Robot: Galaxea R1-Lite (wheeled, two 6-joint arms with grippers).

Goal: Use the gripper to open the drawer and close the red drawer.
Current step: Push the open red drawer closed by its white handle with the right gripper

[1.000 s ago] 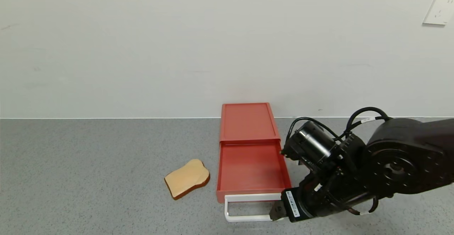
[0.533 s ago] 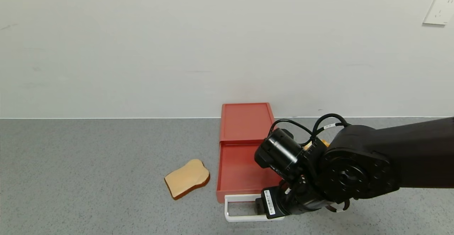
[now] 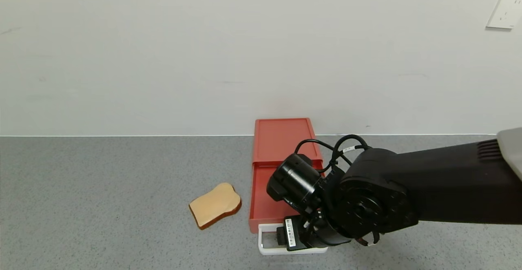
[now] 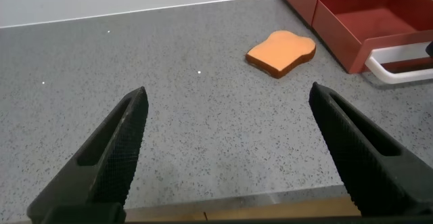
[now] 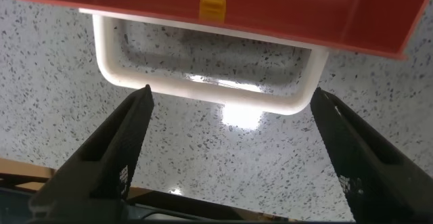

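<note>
Right hand (image 5: 226, 149) over white handle (image 5: 203, 92) of pulled-out drawer (image 3: 285, 172) — fingers apart, grasping nothing; left hand (image 4: 230, 149) released too.

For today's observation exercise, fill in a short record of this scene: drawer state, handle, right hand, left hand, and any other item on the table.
drawer: red drawer, tray pulled out toward the robot, empty
handle: white loop handle at the tray's front, not gripped
right hand: right hand open, above the handle, fingers spread to either side of it
left hand: left hand open, holding nothing, away from the drawer
other item: bread slice flat on the grey table, to the left of the drawer, not touching it
</note>
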